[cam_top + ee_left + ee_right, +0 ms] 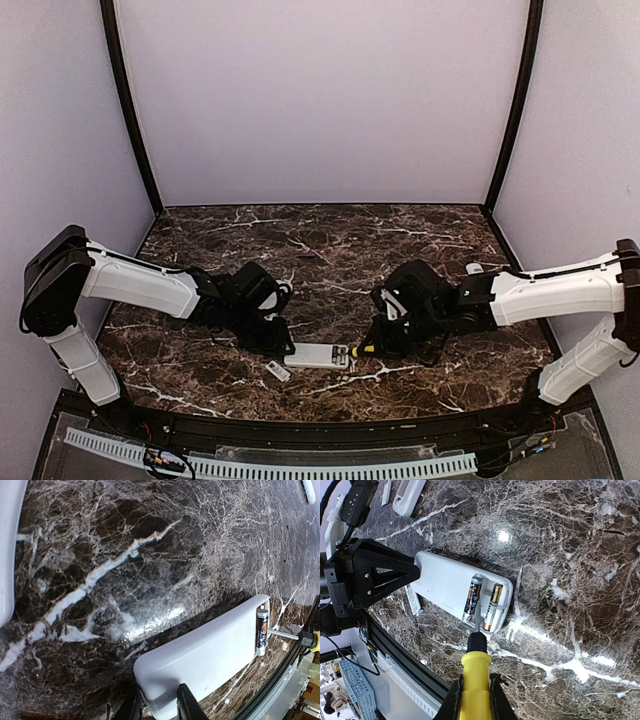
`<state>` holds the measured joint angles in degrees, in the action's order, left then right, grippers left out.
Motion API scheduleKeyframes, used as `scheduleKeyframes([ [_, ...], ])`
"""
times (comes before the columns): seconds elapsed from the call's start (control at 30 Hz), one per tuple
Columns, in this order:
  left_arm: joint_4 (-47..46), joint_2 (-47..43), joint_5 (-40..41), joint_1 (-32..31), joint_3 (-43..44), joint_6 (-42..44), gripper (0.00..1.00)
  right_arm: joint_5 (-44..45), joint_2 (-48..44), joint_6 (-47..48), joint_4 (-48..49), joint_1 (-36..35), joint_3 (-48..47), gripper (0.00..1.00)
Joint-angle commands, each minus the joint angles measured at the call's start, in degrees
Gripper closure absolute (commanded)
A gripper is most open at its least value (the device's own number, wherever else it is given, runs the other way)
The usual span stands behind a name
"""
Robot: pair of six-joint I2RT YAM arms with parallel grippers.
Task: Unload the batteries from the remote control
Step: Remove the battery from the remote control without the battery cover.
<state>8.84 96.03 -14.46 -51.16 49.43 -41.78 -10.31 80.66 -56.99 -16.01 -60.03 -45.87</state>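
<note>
Grip first: right gripper point(475, 692) closed snug round the yellow handle of the screwdriver point(475, 662), no gap showing. Out along the shaft, straight from the fingers to the remote control point(442, 582), lying back-up with its compartment uncovered. Two batteries point(471, 597) side by side in there, crosswise at the remote's end nearest that gripper, both seated, orange-and-black wraps up. Screwdriver tip down between them, laid along the one further from the remote's end edge; pressing or only resting, impossible to tell. Over at the remote's other end, left gripper point(159, 707) pinching the white shell, one finger either side. Small white cover point(278, 372) loose on the marble table point(420, 240), just beside that same end of the remote, apart from both grippers.
</note>
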Motion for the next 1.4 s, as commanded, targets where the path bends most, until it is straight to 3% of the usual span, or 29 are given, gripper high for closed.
scheduleKeyframes([
  [0.0, 0.6, 1.0, -0.7, -0.3, -0.7, 0.2, 0.76, 1.9, 1.7, 1.9, -1.5, -1.5, -3.7, 1.00],
  [0.63, 0.8, 0.9, -0.7, -0.2, -0.6, 0.5, 0.77, 7.7, 4.1, 2.3, -10.3, -3.2, -9.4, 1.00],
  [0.93, 0.8, 1.2, -0.8, -0.3, -0.5, 0.6, 0.77, 4.4, 3.0, 2.3, -6.0, -3.2, -9.0, 1.00],
  [1.37, 0.6, 1.3, -0.7, -0.3, -0.6, 0.5, 0.77, 3.6, 2.0, 2.5, -8.2, -3.3, -10.7, 1.00],
])
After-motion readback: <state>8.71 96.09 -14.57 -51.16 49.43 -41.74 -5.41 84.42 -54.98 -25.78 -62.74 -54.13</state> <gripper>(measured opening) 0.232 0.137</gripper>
